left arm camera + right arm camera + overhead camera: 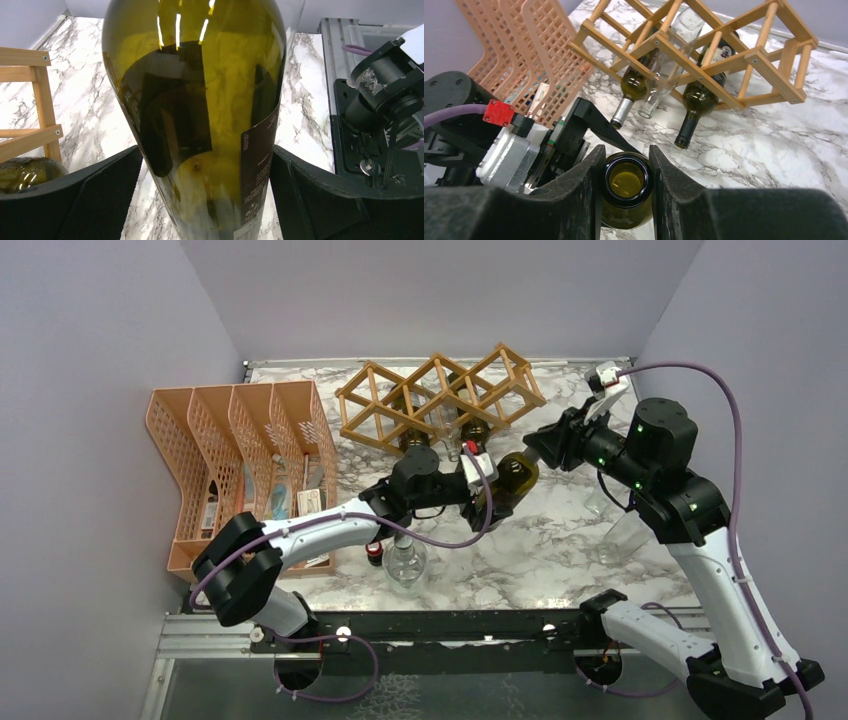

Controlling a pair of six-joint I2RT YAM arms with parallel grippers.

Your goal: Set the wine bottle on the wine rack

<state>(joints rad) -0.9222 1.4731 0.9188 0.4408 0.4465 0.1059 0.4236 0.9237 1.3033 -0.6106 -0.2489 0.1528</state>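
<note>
The wine bottle (pixel 512 478) is olive-green glass with a dark label and is held tilted above the marble table, in front of the wine rack (pixel 440 395). My right gripper (pixel 542 447) is shut on its open neck (pixel 626 181), one finger on each side of the rim. My left gripper (pixel 488 488) is open and straddles the bottle's wide body (pixel 200 100). Its left finger (pixel 100 200) stands slightly off the glass and its right finger (pixel 320 200) is right at the label. The light wooden lattice rack (pixel 744 55) holds two dark bottles (pixel 696 100) and a clear one (pixel 664 75), necks pointing toward me.
An orange mesh file organiser (pixel 240 455) stands at the left with papers in it. A clear bottle (pixel 405 565) and a small red-capped one (pixel 374 553) stand under my left arm. Clear glassware (pixel 612 530) sits near my right arm. Walls close in the back and sides.
</note>
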